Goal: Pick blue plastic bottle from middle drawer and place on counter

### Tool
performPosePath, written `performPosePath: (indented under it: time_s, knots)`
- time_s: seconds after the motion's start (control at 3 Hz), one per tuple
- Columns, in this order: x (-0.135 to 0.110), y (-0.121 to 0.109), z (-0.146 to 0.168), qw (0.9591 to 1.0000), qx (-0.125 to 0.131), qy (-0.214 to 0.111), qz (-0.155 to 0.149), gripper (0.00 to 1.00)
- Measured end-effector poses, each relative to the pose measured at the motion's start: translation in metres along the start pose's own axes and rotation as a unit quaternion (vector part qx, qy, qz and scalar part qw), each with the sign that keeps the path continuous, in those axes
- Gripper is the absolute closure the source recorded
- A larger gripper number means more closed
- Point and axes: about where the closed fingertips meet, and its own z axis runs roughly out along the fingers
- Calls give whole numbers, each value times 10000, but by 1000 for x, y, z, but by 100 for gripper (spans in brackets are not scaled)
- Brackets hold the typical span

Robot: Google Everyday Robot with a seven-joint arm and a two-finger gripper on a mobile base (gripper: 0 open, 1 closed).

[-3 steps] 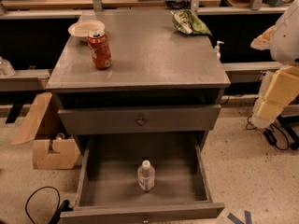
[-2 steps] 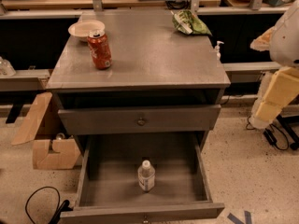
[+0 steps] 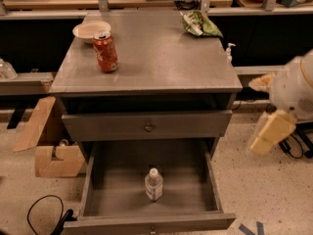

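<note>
Blue plastic bottle [image 3: 153,184] is being borne upright in the middle drawer [image 3: 115,196], while the gripper [image 3: 272,132], fully open, is being held well off right.

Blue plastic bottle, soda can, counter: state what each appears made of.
Blue plastic bottle: clear plastic, apparently; see-through body, white cap. Soda can: likely metal; glossy red print, silvery top. Counter: smooth grey, faintly shiny; painted metal or laminate, cannot tell. The gripper hangs off to the counter's right, away from all three.
</note>
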Motion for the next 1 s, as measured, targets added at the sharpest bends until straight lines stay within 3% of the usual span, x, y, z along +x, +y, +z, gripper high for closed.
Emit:
performPosePath:
  time_s: [0.33, 0.67, 1.0]
  knots:
    - [23, 30, 77, 9938, -354, -1043, 134, 0]
    - [20, 30, 125, 9713, -172, -2342, 386, 0]
    - [20, 22, 143, 9419, 203, -3324, 437, 0]
